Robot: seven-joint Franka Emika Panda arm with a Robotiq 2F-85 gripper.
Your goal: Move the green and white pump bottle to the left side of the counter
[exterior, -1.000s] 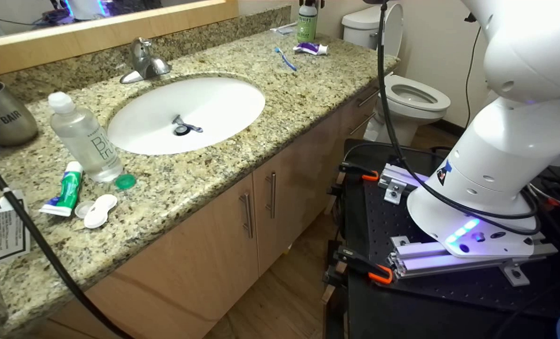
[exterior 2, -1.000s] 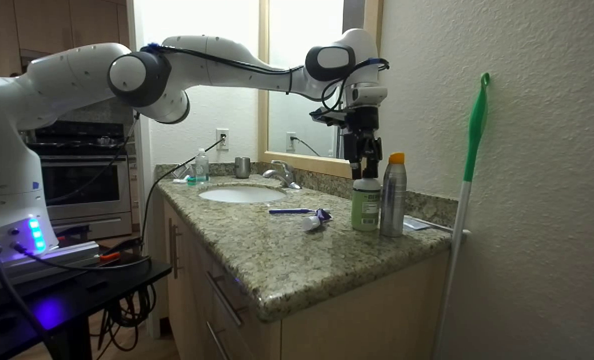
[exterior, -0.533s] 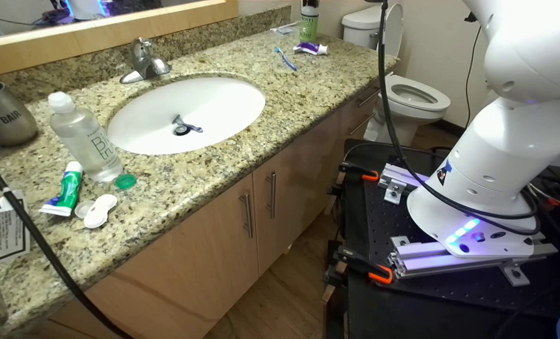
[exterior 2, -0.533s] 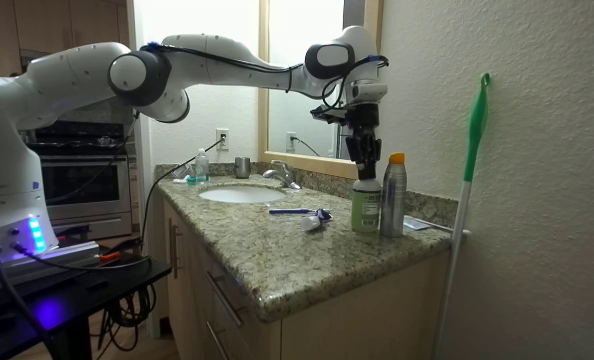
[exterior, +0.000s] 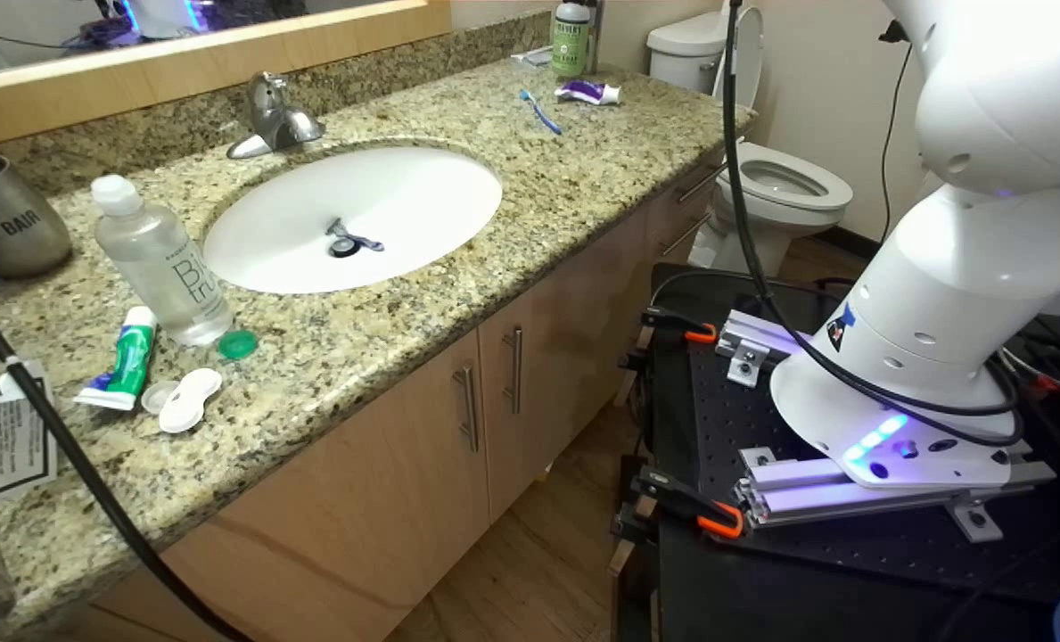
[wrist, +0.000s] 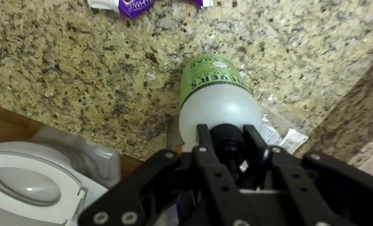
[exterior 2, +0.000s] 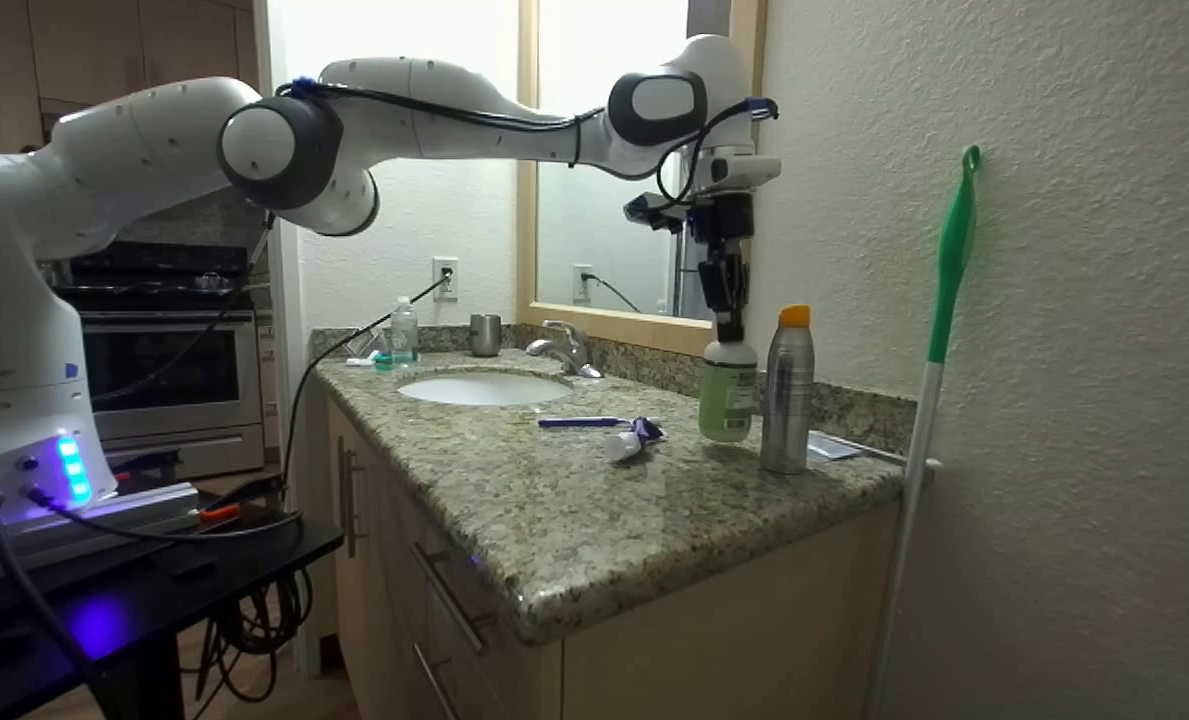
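Claw [wrist: 226, 128] gripping green pump bottle [wrist: 218, 97], just above counter [exterior 2: 534, 490]

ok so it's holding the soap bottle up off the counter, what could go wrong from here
The end effector pinches the soap bottle only by its narrow black top, so it might swing or slip.
A spray can stands close by and could be knocked over by a sideways move.
Toothpaste and a toothbrush lie toward the sink; carried low, the bottle may catch them.

The cup [exterior: 14, 217] reads "BAIR", the clear bottle [exterior: 162, 267] "Bi tru", the pump bottle [wrist: 217, 95] "SOAP", the purple tube [wrist: 136, 7] "WHIT".
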